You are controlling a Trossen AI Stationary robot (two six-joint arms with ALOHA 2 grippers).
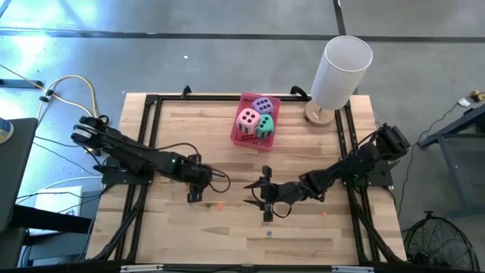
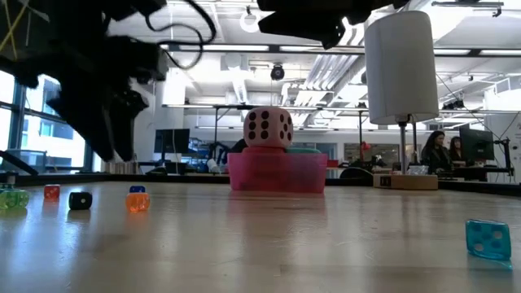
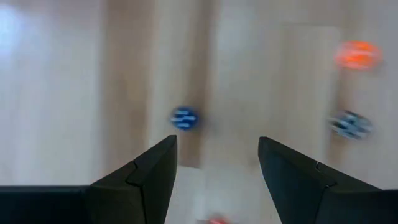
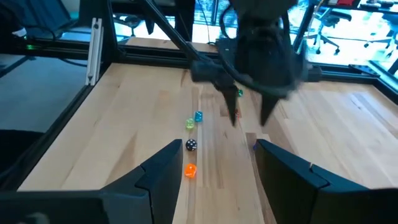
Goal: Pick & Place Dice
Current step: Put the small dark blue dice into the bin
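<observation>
A wooden table [image 1: 189, 235] seen from above, with two dark robot arms reaching in from either side. The left gripper [image 1: 195, 184] hangs over the middle-left of the table, its two fingers spread apart with nothing between them. In its wrist view a small blue bead [image 3: 184, 118] lies on the wood just ahead of the gap between the jaws, while an orange bead [image 3: 357, 55] and a dark speckled bead [image 3: 350, 124] lie off beyond one finger. The right gripper [image 1: 265, 200] hovers near the table's centre, jaws likewise parted and empty — well apart from the dice.

The four soft dice sit together in a pink translucent rectangular tray [image 1: 236, 130] at the far side of the table, beyond both pairs of jaws and touched by neither. A pink die with dark pips [image 1: 247, 120] rests on top, a purple die [image 1: 262, 104] behind it and a teal die [image 1: 264, 126] beside it; the red die [image 1: 244, 136] shows only as a sliver beneath. In the low view the pink die stands above the tray's rim, showing six pips.

Beside the tray stands a white cylindrical lamp [image 1: 341, 70] on a round wooden base.

In the right wrist view, ahead of its open jaws, a few tiny beads lie in a loose row on the wood, with the left gripper hanging just past them — the low view also shows a translucent blue cube [image 2: 488, 239] near the camera
</observation>
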